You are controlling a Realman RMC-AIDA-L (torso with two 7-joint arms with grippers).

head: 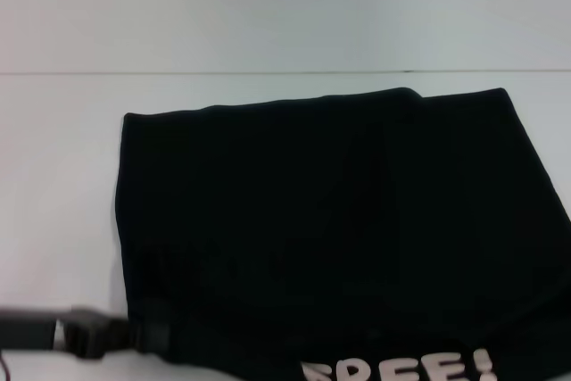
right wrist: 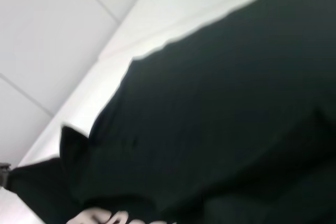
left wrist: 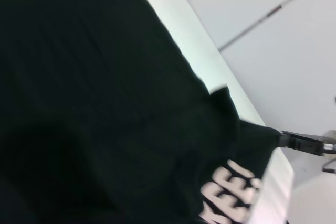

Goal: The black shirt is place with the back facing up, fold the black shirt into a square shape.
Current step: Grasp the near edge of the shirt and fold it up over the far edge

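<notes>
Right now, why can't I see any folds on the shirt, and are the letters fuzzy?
Head view: the shirt is one flat dark patch, too dark to show creases; its letters are soft and cut off at the edge. Left wrist view: the letters are blurry. Right wrist view: the shirt's edges look smeared.

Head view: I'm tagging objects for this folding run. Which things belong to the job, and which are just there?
Job:
black shirt, lettering showing at its near edge
left gripper, at the shirt's near left corner

Just there:
white table
</notes>
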